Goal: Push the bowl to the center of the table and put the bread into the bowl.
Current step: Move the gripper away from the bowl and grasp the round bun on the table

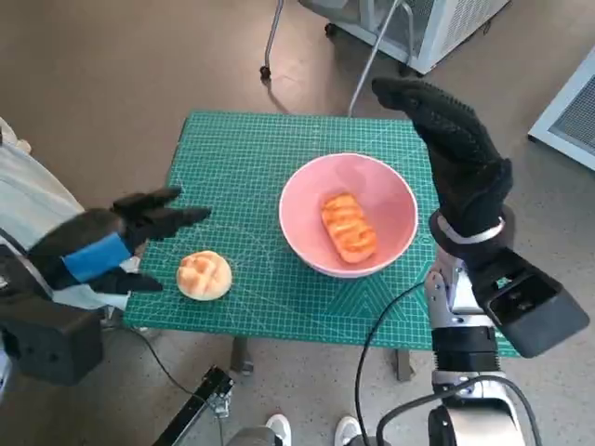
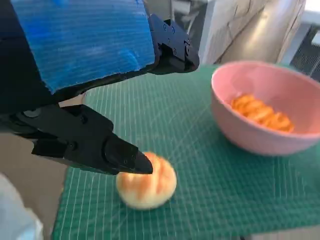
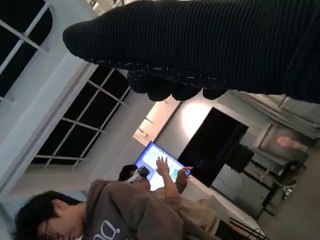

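A green cutting mat (image 1: pixel 242 158) covers the table, and a pink bowl (image 1: pixel 390 190) sits near its middle holding 1 long orange bread (image 1: pixel 349 226). A round bread roll (image 1: pixel 204 275) lies near the front left edge. The left hand (image 1: pixel 112 243) hovers beside it with fingers apart, holding nothing; the gloved right hand (image 1: pixel 456 149) is raised above the bowl's right side, fingers extended, empty.

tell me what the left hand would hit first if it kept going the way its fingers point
Probably nothing before the pink bowl: the left hand points across the mat toward it, with the round bun just beside that line. Its height is unclear, so it might clip the bun.
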Robot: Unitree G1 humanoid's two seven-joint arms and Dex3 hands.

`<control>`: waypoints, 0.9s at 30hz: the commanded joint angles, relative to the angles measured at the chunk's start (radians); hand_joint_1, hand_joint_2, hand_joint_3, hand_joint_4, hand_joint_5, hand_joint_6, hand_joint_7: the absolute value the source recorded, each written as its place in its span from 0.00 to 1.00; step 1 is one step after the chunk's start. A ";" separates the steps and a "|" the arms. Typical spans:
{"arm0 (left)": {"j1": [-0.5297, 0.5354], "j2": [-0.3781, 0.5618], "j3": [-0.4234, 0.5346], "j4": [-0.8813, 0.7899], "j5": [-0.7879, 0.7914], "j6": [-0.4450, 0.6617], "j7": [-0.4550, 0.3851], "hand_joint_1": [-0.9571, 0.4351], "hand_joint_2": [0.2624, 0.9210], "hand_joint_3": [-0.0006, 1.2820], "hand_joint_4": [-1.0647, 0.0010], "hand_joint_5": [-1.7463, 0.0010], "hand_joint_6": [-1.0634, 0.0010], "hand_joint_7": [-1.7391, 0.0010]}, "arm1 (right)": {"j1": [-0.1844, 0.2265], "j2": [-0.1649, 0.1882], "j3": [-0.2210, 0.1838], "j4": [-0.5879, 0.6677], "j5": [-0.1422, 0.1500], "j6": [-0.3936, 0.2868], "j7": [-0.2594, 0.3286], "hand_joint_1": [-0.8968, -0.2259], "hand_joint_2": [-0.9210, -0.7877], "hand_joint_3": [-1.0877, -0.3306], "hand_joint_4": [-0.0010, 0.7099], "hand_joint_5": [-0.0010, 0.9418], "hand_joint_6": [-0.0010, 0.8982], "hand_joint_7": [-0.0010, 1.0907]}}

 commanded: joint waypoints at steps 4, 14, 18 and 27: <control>-0.007 -0.014 -0.081 0.049 0.043 0.012 -0.002 0.69 0.90 0.00 0.83 1.00 0.67 0.97 | 0.013 0.004 0.006 -0.008 0.005 0.028 0.005 0.35 0.00 0.36 0.39 0.01 0.00 0.78; -0.078 -0.078 -0.224 0.197 0.163 -0.020 0.038 0.69 0.90 0.00 0.82 1.00 0.67 0.98 | 0.020 -0.005 0.005 -0.029 0.008 0.045 0.010 0.34 0.00 0.35 0.39 0.01 0.00 0.78; -0.115 -0.113 -0.283 0.294 0.237 -0.061 0.092 0.68 0.90 0.00 0.81 0.99 0.67 0.98 | 0.022 -0.008 0.004 -0.034 0.005 0.047 0.011 0.34 0.00 0.36 0.40 0.02 0.00 0.78; -0.199 -0.162 -0.403 0.531 0.421 -0.162 0.258 0.67 0.95 0.01 0.60 0.95 0.54 0.95 | 0.025 -0.017 0.005 -0.044 0.002 0.047 0.013 0.35 0.00 0.36 0.40 0.02 0.00 0.78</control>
